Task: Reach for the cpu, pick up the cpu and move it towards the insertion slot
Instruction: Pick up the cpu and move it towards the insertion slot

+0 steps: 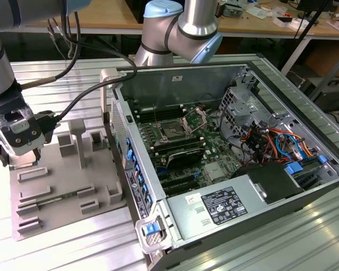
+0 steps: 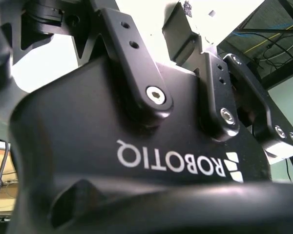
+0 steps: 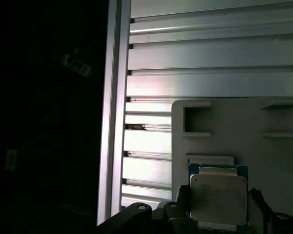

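The cpu (image 3: pixel 218 190), a small square chip with a pale metal top and a green rim, lies low over the grey tray (image 3: pixel 263 122) in the first wrist view. My gripper (image 3: pixel 219 202) is shut on it, with a dark finger against each of two opposite edges. In the exterior view my gripper (image 1: pixel 16 155) hangs over the far corner of the grey tray (image 1: pixel 62 186) at the exterior view's left. The insertion slot (image 1: pixel 172 131), a dark square socket with its shiny frame hinged up, sits on the green board inside the open computer case, well away from the gripper. The second wrist view shows the gripper's black body (image 2: pixel 151 146).
The open computer case (image 1: pixel 254 73) has tall metal walls around the board. A silver power supply (image 1: pixel 214 206) sits at its near end and coloured cables (image 1: pixel 277 141) at the exterior view's right. The gripper's arm (image 1: pixel 181 28) hangs above the tray. Raised blocks (image 1: pixel 79 138) stand on the tray.
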Robot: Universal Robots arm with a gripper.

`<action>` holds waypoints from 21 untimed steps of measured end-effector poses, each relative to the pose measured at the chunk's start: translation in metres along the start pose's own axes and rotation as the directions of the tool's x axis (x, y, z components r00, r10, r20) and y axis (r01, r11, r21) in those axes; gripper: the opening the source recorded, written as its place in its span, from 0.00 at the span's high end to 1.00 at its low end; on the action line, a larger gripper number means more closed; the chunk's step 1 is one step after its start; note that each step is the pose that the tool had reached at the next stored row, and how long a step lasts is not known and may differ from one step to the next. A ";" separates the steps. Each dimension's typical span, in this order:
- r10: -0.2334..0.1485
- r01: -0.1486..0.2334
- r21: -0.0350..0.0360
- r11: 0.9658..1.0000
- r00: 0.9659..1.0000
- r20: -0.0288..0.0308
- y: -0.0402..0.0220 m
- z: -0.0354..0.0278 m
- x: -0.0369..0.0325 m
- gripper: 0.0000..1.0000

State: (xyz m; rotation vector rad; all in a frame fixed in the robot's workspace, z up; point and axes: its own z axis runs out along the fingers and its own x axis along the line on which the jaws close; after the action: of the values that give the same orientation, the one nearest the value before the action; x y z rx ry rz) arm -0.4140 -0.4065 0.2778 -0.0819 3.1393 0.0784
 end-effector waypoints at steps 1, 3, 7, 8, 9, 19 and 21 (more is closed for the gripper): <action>0.000 0.000 -0.001 1.000 1.000 0.000 0.0000 -0.0007 0.0000 0.46; 0.000 0.000 -0.001 1.000 1.000 0.000 0.0001 -0.0019 0.0000 0.46; 0.000 0.000 -0.003 1.000 1.000 0.000 0.0002 -0.0042 0.0000 0.46; 0.000 0.000 -0.003 1.000 1.000 0.000 0.0002 -0.0053 0.0000 0.46; 0.000 0.000 -0.004 1.000 1.000 0.000 0.0003 -0.0058 0.0000 0.46; 0.000 0.000 -0.007 1.000 1.000 0.000 0.0007 -0.0142 -0.0001 0.46; 0.000 0.000 -0.008 1.000 1.000 0.001 0.0008 -0.0161 -0.0002 0.46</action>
State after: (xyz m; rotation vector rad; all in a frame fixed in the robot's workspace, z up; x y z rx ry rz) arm -0.4139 -0.4066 0.2939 -0.0819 3.1386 0.0909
